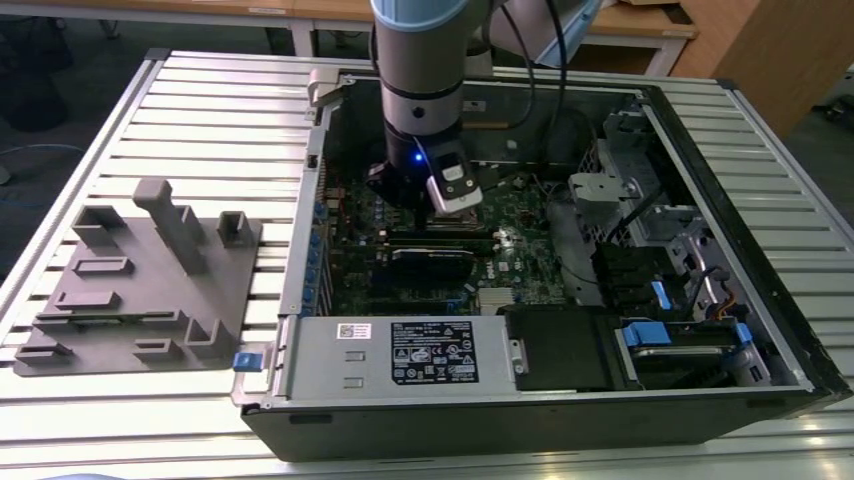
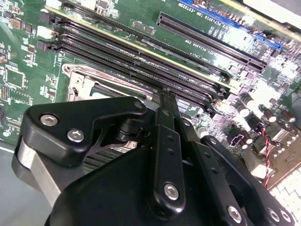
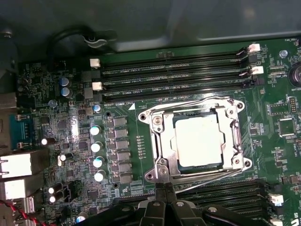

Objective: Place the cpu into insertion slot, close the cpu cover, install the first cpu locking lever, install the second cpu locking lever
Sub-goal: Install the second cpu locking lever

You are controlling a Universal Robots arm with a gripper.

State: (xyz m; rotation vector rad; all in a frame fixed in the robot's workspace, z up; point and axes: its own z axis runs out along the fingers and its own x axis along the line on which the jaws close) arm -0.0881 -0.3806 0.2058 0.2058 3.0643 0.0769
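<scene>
The cpu (image 3: 197, 139), a square chip with a dull metal top, lies flat in the socket on the green board. The silvery cpu cover (image 3: 160, 141) is folded down around it, and the two hide the insertion slot. One thin wire locking lever (image 3: 188, 104) runs along one side of the cover. The other (image 3: 211, 178) runs slanted along the opposite side. My gripper (image 3: 164, 187) is shut, its black fingertips at the socket's edge by that second lever's end, with nothing seen between them. In the second wrist view the fingers (image 2: 167, 101) meet over the cover's corner (image 2: 80, 84). The arm (image 1: 420, 100) reaches down into the case.
Long black memory slots (image 3: 174, 70) flank the socket on both sides. Capacitors (image 3: 96, 146) stand nearby. The open computer case (image 1: 300, 250) has a power supply (image 1: 400, 350) at its front and drive bays (image 1: 667, 300) on the exterior view's right. A grey fixture (image 1: 147, 280) sits on the slatted table.
</scene>
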